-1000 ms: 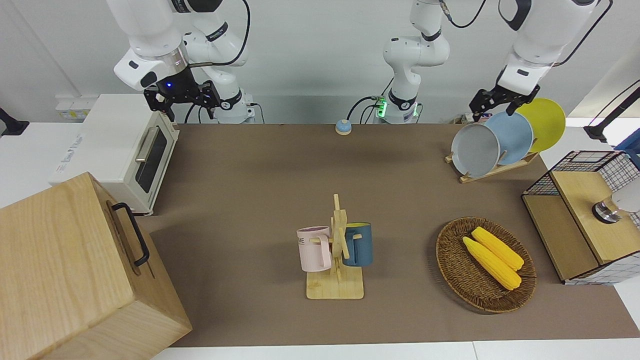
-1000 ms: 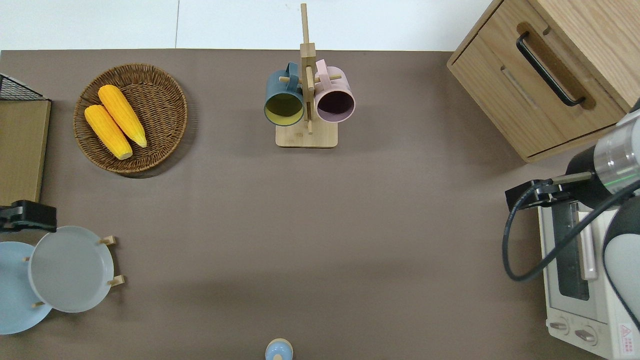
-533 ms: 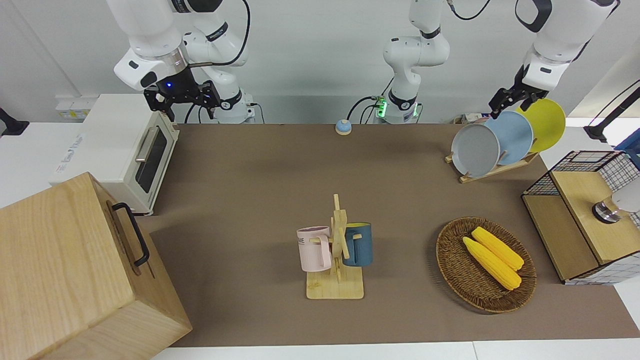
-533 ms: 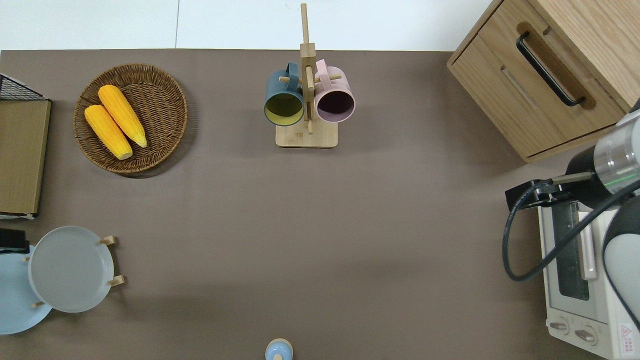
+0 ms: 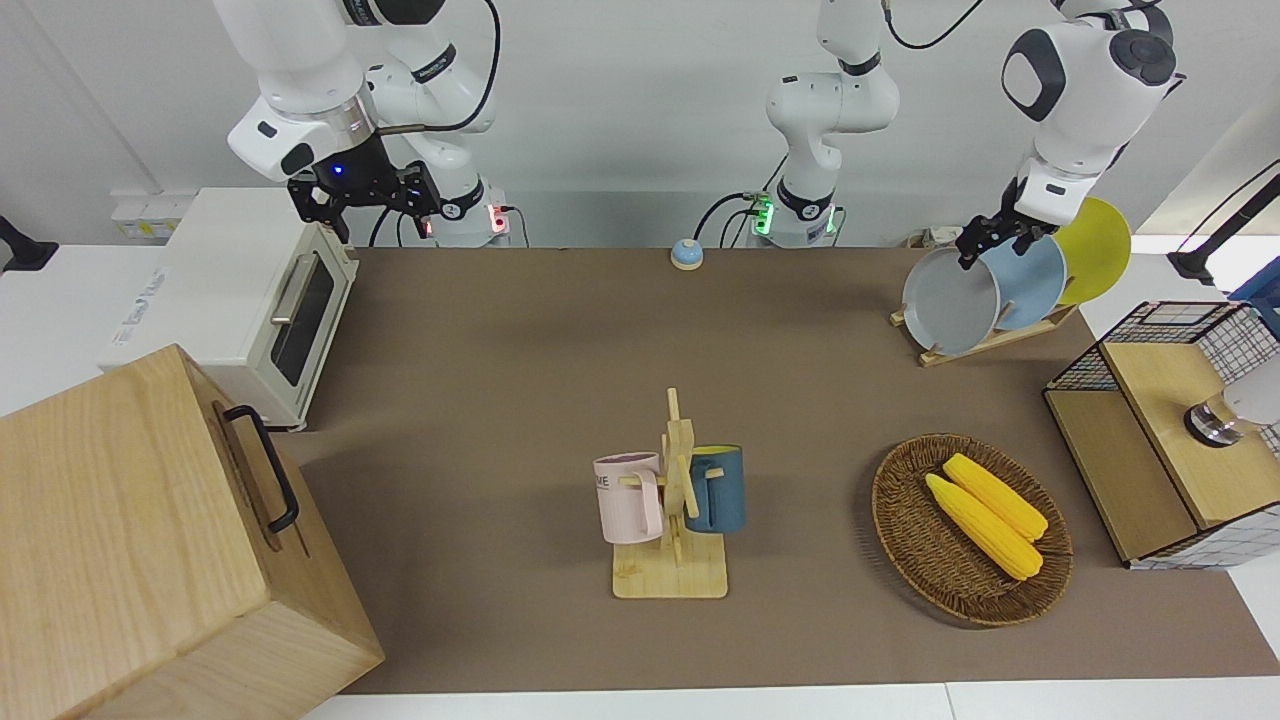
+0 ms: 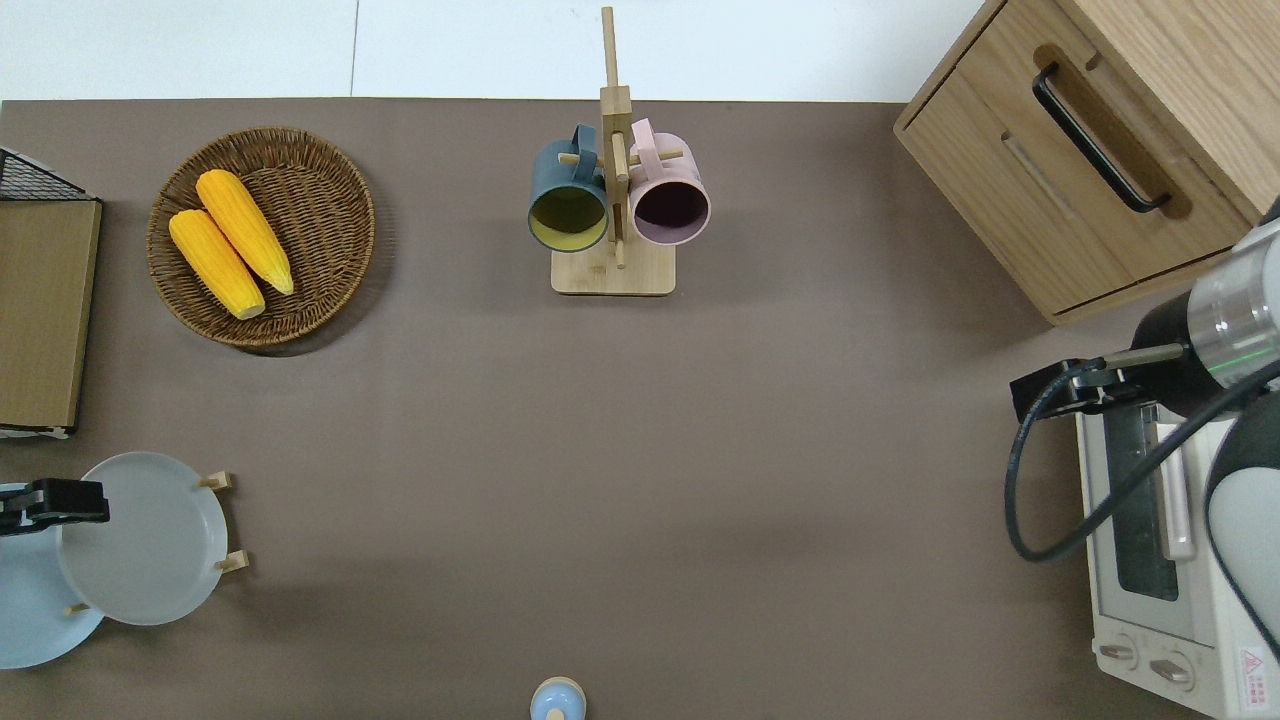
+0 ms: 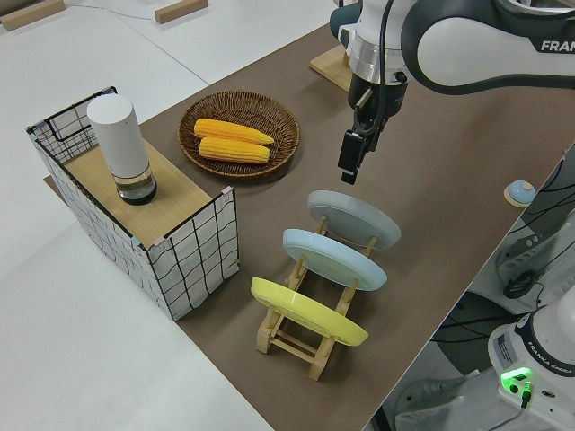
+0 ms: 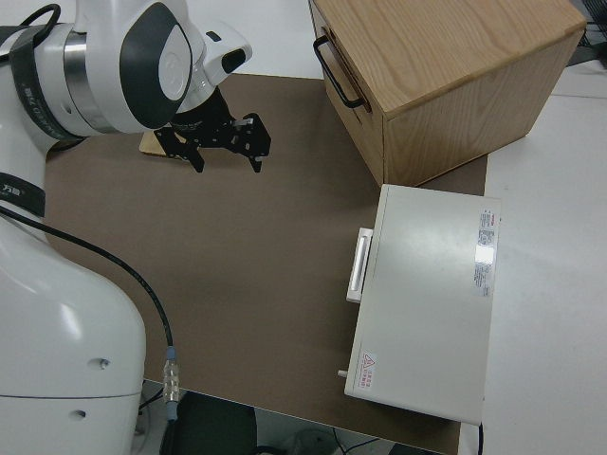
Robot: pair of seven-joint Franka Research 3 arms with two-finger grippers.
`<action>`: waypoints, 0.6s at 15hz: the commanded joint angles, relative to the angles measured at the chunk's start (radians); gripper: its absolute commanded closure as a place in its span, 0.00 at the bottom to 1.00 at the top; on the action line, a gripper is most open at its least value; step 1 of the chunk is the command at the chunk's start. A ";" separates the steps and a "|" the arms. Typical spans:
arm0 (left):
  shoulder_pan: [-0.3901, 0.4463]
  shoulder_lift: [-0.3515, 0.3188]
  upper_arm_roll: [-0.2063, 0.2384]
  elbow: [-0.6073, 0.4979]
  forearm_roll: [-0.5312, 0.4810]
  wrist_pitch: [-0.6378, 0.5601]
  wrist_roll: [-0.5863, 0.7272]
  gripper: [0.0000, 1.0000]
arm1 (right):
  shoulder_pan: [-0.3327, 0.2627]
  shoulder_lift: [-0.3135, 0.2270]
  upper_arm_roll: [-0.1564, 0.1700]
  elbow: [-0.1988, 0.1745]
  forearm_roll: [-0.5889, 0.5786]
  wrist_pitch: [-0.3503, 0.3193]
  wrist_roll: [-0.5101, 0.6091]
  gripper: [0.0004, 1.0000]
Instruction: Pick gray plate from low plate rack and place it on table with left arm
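Three plates stand slanted in the low plate rack (image 7: 310, 332) at the left arm's end of the table (image 5: 520, 350), close to the edge nearest the robots. The gray plate (image 5: 951, 300) is the outermost of them, toward the middle of the table; it is round, plain and light gray with a shallow raised rim, and it leans against short wooden pegs. Beside it sits a blue plate (image 7: 334, 258), then a yellow plate (image 7: 307, 311). The left gripper (image 7: 351, 157) hangs over the upper rim of the gray plate, pointing down, not visibly touching it; whether its fingers are spread or closed cannot be made out. The right arm is parked, and the right gripper (image 8: 228, 142) has its fingers spread apart, holding nothing.

A plain brown mat covers the tabletop, with white edges showing. Farther from the robots than the rack lies a wicker basket (image 5: 915, 560) holding two corn cobs (image 5: 985, 515). A mug stand (image 5: 672, 540) with a pink and a blue mug stands mid-table. A wire crate (image 7: 193, 256), a white oven (image 5: 250, 300) and a wooden cabinet (image 5: 150, 540) sit at the table's ends. The wall by the robots is white.
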 commanded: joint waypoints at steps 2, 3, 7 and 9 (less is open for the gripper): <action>-0.010 -0.047 0.072 -0.102 0.019 0.080 0.000 0.00 | -0.023 -0.002 0.020 0.006 -0.006 -0.011 0.012 0.02; -0.010 -0.047 0.080 -0.123 0.019 0.100 0.000 0.00 | -0.023 -0.002 0.021 0.007 -0.006 -0.011 0.012 0.02; -0.012 -0.044 0.094 -0.192 0.016 0.183 -0.002 0.00 | -0.023 -0.002 0.020 0.007 -0.006 -0.011 0.012 0.02; -0.012 -0.038 0.094 -0.206 0.016 0.200 -0.002 0.01 | -0.023 -0.002 0.021 0.007 -0.006 -0.011 0.012 0.02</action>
